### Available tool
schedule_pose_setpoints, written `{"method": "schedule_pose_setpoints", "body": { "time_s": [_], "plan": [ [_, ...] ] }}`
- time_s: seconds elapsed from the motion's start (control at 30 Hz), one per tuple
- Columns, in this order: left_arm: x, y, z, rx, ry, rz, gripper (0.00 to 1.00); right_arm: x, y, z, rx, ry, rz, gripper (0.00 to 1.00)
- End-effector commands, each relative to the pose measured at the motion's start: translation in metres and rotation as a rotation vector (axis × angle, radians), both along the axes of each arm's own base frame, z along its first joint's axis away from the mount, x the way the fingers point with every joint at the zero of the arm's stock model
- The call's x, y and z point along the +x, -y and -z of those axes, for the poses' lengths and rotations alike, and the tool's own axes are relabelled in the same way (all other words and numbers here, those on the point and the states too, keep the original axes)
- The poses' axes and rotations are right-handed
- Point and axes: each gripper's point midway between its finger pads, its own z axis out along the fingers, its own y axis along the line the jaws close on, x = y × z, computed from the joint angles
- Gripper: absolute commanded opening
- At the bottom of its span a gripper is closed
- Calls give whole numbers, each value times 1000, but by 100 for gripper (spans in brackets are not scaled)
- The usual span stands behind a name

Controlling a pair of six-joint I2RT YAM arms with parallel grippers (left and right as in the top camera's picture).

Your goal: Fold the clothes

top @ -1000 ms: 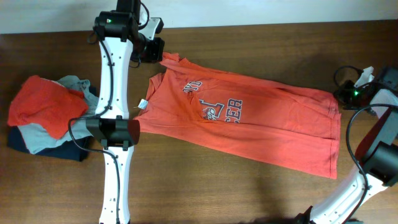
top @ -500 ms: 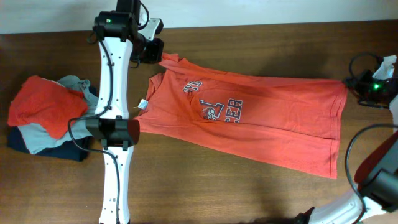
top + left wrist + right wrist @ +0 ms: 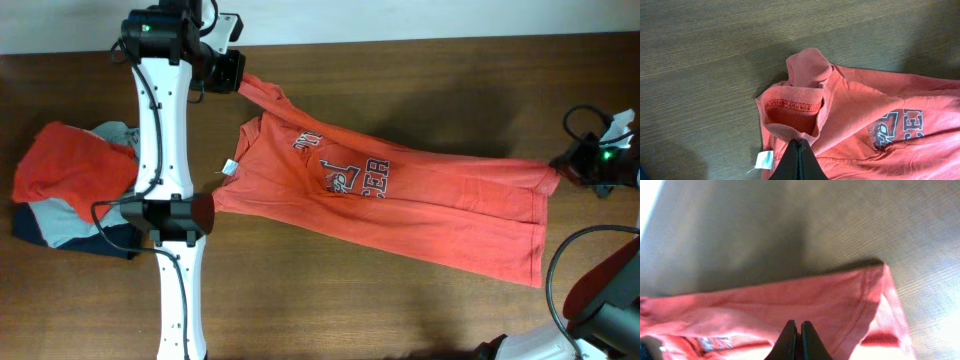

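Clothes means chiefly the orange-red T-shirt point(image 3: 420, 205), stretched on the table point(image 3: 330, 310) with its long axis running from far left toward the right edge. The left gripper point(image 3: 234, 76) is closed on cloth at the neck-and-sleeve end. The right gripper point(image 3: 570, 170) is closed on a hem corner, so each arm holds its nearer end. A pile of other garments point(image 3: 65, 190) lies apart at left.

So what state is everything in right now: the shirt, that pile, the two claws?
Orange-red T-shirt: partly folded, print side up, stretched lengthwise, held at both ends.
Left claw: shut on the T-shirt's sleeve end, which is bunched up.
Right claw: shut on the T-shirt's hem corner.
Neck tag: white, sticking out at the collar.
Pile of clothes: loosely heaped, orange-red piece on top of grey-blue and navy ones.
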Motion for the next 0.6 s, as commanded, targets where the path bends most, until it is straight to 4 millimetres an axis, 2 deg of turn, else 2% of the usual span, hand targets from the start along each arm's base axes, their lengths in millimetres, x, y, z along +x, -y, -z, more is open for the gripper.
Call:
{"method": "schedule_pose_setpoints", "body": {
  "time_s": [0.0,0.2,0.37,0.47,0.57],
  "plan": [
    [-3,-4,-9,18,18,7,0,-8,8,-4,-75,-33,0,4],
    [-10,3,14,25,-69,23,0,-18,0,-1,-43,-73,-12,4],
    [-30,7,41,53,-199,65,0,-27,-13,2,-32,-114,-76,4],
    [-53,-7,54,128,-293,64,0,-32,-16,4,-31,-139,-88,4],
    [-68,-22,55,209,-330,72,0,-46,-9,9,-74,-217,-75,5]
  ]
}}
